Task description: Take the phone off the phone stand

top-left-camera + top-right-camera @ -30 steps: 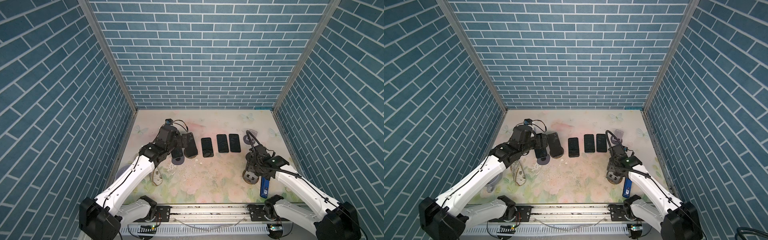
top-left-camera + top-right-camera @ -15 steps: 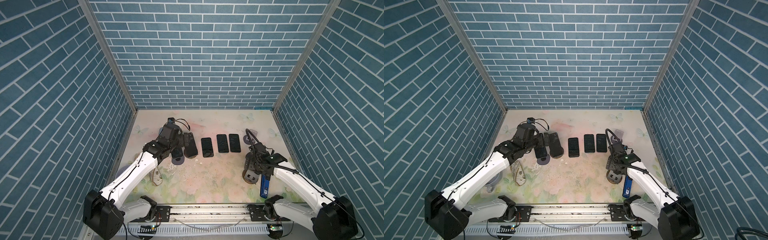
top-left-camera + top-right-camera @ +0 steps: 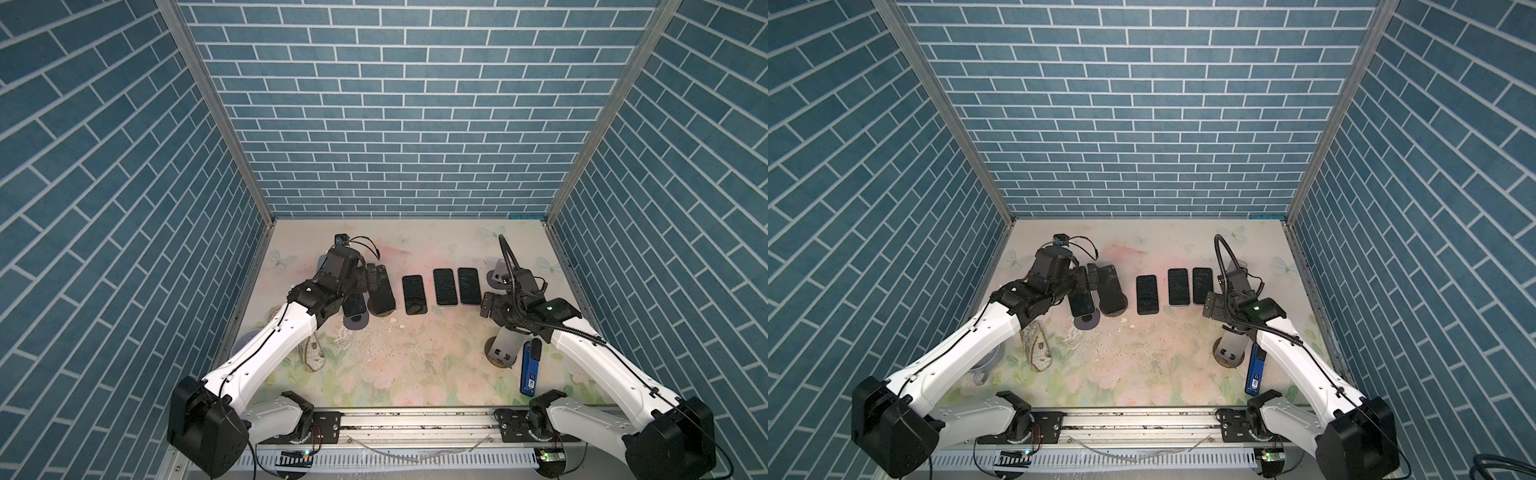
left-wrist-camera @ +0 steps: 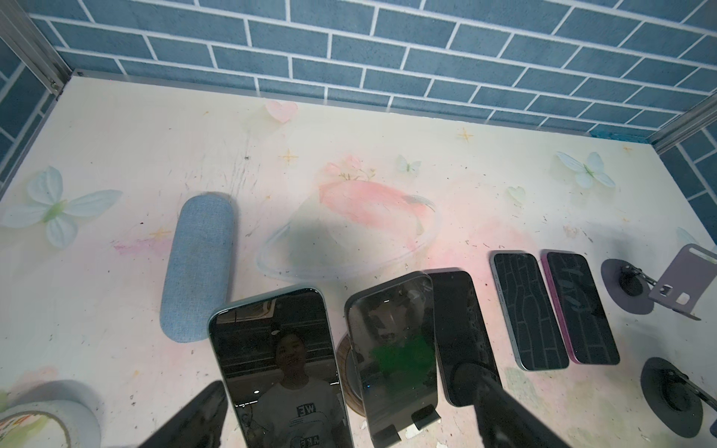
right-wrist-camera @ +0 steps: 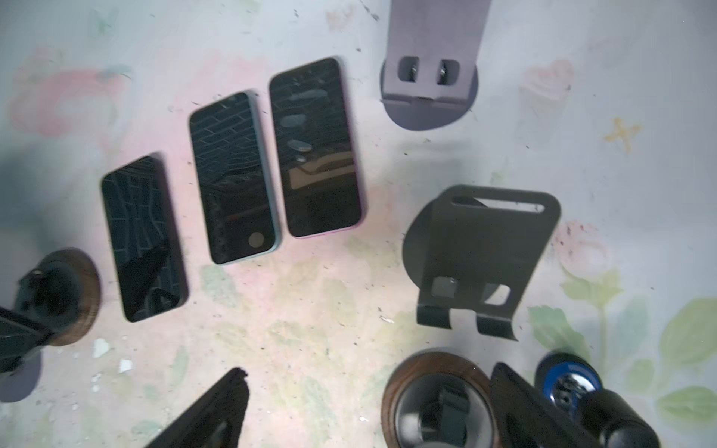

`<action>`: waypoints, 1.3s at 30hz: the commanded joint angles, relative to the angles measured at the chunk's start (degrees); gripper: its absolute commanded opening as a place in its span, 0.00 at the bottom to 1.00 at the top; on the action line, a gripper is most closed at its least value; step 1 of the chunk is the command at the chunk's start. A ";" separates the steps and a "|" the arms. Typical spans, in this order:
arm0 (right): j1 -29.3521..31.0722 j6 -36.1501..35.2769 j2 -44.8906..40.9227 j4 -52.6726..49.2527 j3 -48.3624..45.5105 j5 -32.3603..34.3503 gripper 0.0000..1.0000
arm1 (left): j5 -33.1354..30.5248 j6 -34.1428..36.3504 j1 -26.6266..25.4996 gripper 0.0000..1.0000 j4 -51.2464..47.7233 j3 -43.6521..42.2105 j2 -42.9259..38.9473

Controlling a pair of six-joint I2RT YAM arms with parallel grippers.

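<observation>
Two dark phones lean upright on phone stands at the left: a teal-edged phone (image 4: 279,368) (image 3: 354,303) on a purple-based stand (image 3: 356,322), and a second phone (image 4: 392,349) (image 3: 381,296) on a wood-based stand (image 4: 347,372). My left gripper (image 4: 349,411) (image 3: 371,282) (image 3: 1091,283) is open, its fingers (image 4: 194,419) either side of both phones and touching neither. My right gripper (image 5: 368,403) (image 3: 492,307) (image 3: 1212,308) is open and empty above an empty dark stand (image 5: 477,260) (image 3: 505,347).
Three phones (image 3: 414,294) (image 3: 445,286) (image 3: 469,285) lie flat in a row mid-table. An empty purple stand (image 3: 498,276) stands at the back right. A blue device (image 3: 530,368) lies by the right arm. A grey case (image 4: 198,267), a tape roll (image 4: 46,422) and a patterned case (image 3: 311,353) lie at the left.
My right gripper has opened wide and drawn back a little from the dark stand. My left gripper has edged toward the back, over the two propped phones.
</observation>
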 commanded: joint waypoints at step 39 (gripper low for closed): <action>25.55 -18.18 46.06 15.42 39.73 -3.17 0.99 | 0.62 0.12 10.67 1.00 -8.68 -11.78 -18.12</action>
